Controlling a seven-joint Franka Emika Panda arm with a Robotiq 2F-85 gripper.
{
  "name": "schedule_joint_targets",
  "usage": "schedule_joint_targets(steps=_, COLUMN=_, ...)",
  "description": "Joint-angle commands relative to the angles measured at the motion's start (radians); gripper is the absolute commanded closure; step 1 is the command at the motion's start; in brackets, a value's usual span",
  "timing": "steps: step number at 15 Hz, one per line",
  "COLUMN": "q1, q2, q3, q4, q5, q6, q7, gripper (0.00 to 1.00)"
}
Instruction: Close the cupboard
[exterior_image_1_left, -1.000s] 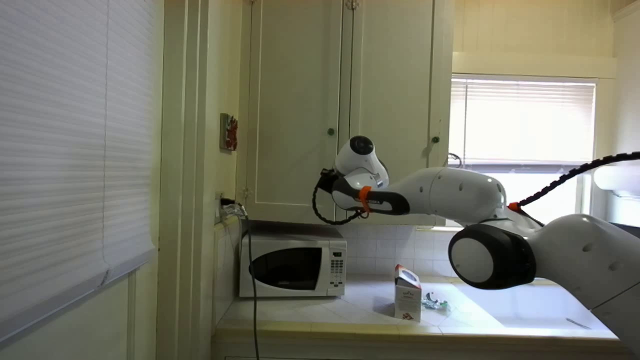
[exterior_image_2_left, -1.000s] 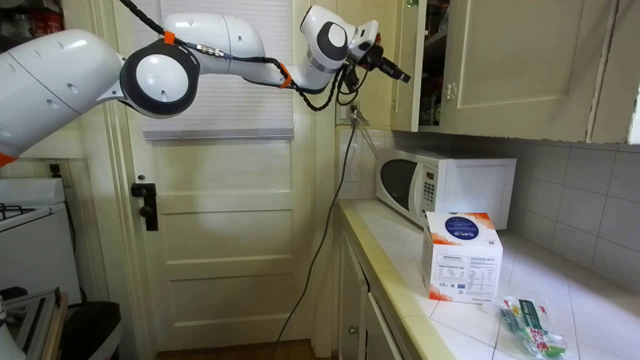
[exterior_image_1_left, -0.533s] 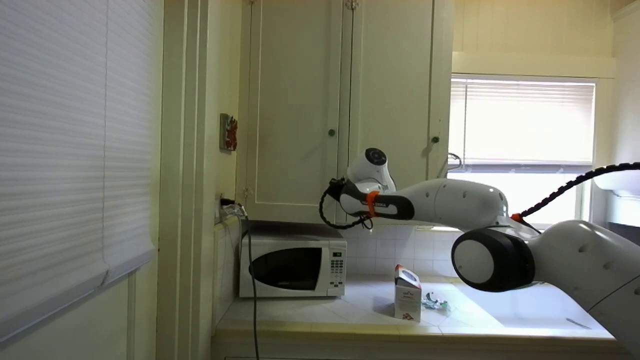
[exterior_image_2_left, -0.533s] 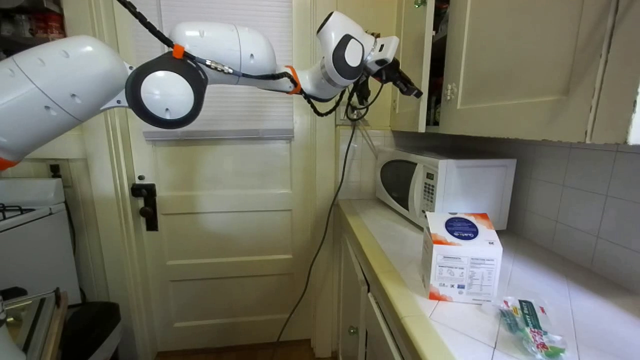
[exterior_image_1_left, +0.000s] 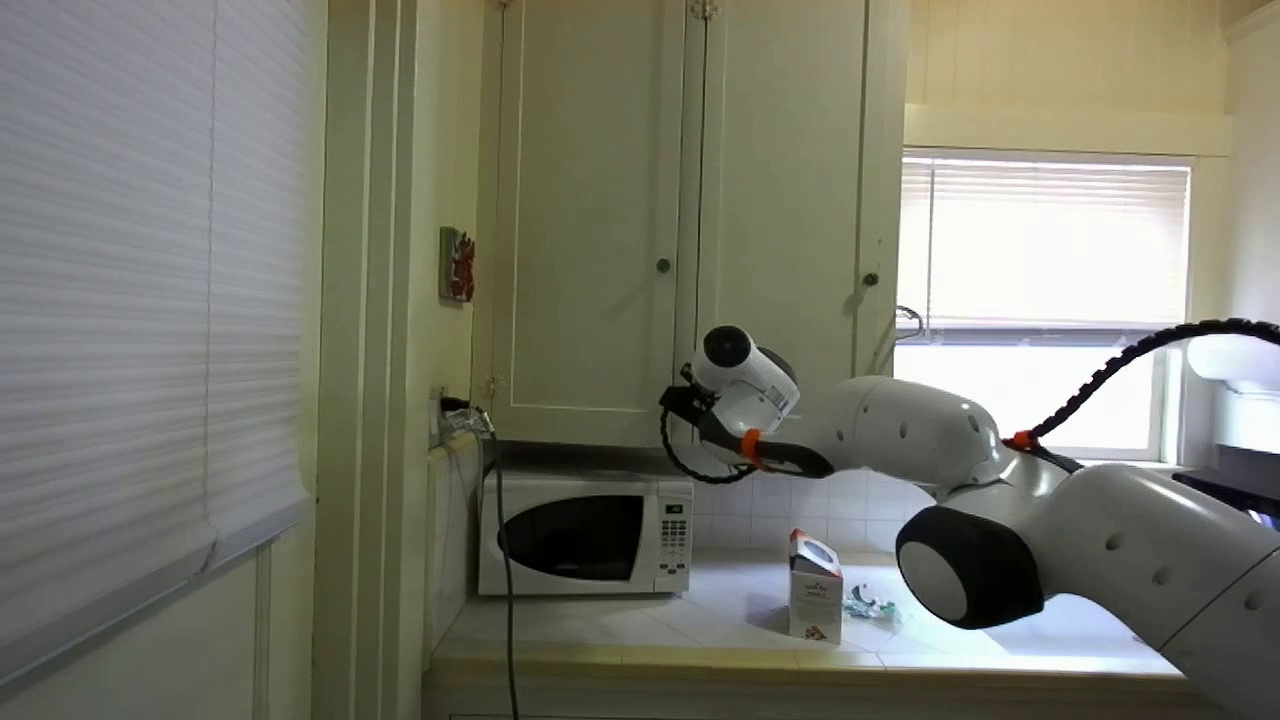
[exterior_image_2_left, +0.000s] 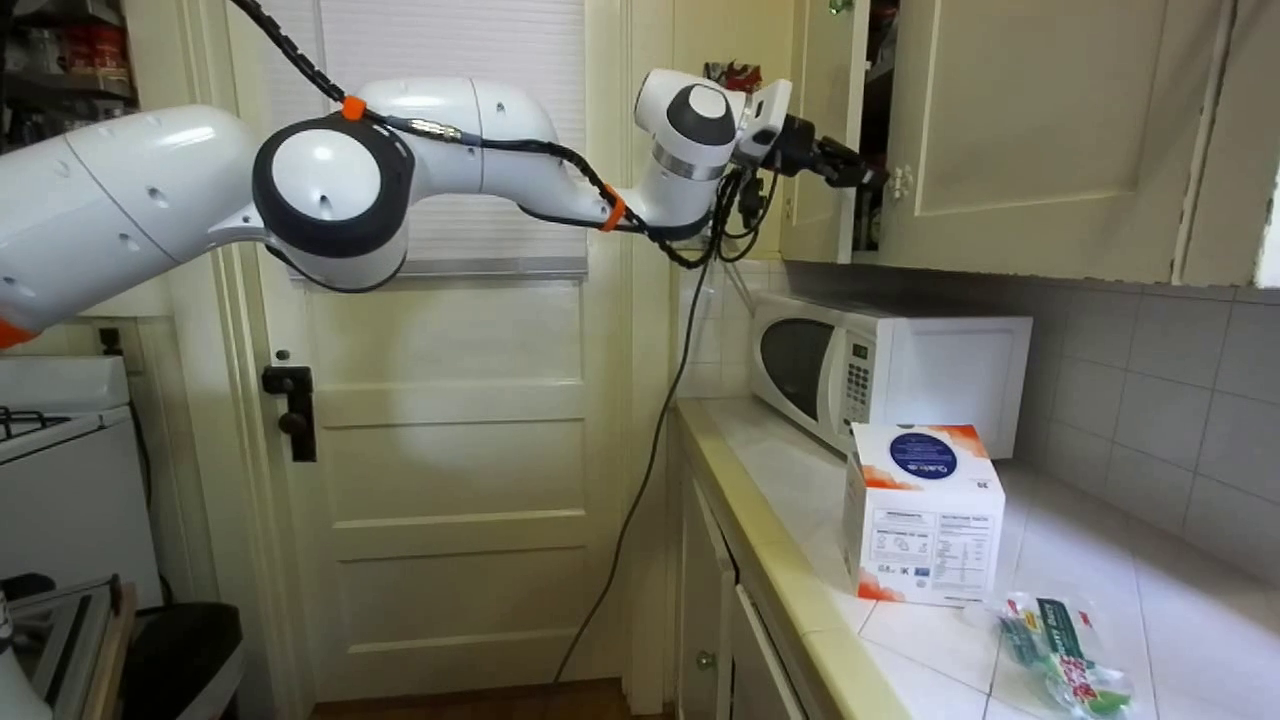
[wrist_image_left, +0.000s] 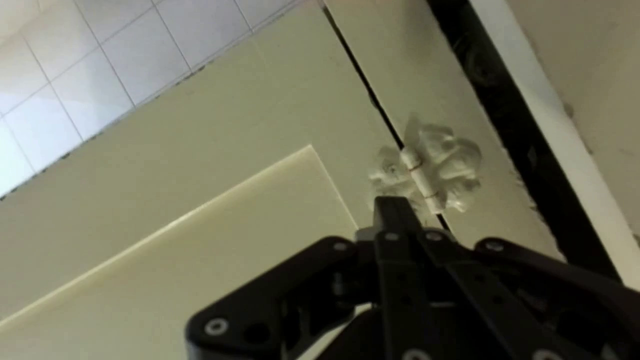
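The cupboard (exterior_image_1_left: 590, 180) is the tall cream-white wall cabinet at the left, with a green knob on its panelled door. In an exterior view its door (exterior_image_2_left: 822, 140) stands slightly ajar, with dark shelves showing in the gap. In the wrist view the door's pale edge (wrist_image_left: 555, 100) lies at the right, beside the dark gap. My gripper (exterior_image_2_left: 868, 178) is shut and empty. In the wrist view the closed fingertips (wrist_image_left: 397, 205) are in front of the neighbouring section's hinge, left of the gap. I cannot tell whether they touch anything. In an exterior view the arm hides the fingers.
The matching cream cabinet section (exterior_image_2_left: 1040, 120) is to the right of the cupboard. Below stand the white microwave (exterior_image_2_left: 950, 370), a white-orange box (exterior_image_2_left: 925, 530) and a plastic bag (exterior_image_2_left: 1065, 650) on the tiled counter. A cable (exterior_image_2_left: 655, 440) hangs from the wall outlet.
The cupboard door swung a little further in between one and half a second ago, narrowing the gap. It looks the same since. My gripper moved down, then shifted toward the gap and neighbouring section.
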Motion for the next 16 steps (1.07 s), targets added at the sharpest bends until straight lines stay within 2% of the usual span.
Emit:
schedule_joint_targets(steps=1, q1=0.061, q2=0.068, q3=-0.208, q4=0.137, q5=-0.076, q6=-0.100, q7=0.177, gripper=1.00)
schedule_joint_targets(steps=2, q1=0.112, q2=0.006, q3=-0.282, q4=0.028, q5=-0.133, q6=-0.077, q7=0.271, gripper=1.00)
schedule_joint_targets(steps=7, q1=0.213, q2=0.024, q3=-0.536, q4=0.038, q5=-0.309, q6=-0.143, q7=0.548, gripper=1.00)
schedule_joint_targets(steps=10, q1=0.253, q2=0.045, q3=-0.660, q4=0.037, q5=-0.439, q6=-0.162, q7=0.687, gripper=1.00)
schedule_joint_targets(steps=13, q1=0.282, q2=0.074, q3=-0.758, q4=0.037, q5=-0.572, q6=-0.205, q7=0.801, gripper=1.00)
schedule_joint_targets(steps=16, q1=0.284, q2=0.088, q3=-0.788, q4=0.036, q5=-0.674, q6=-0.173, q7=0.856, gripper=1.00)
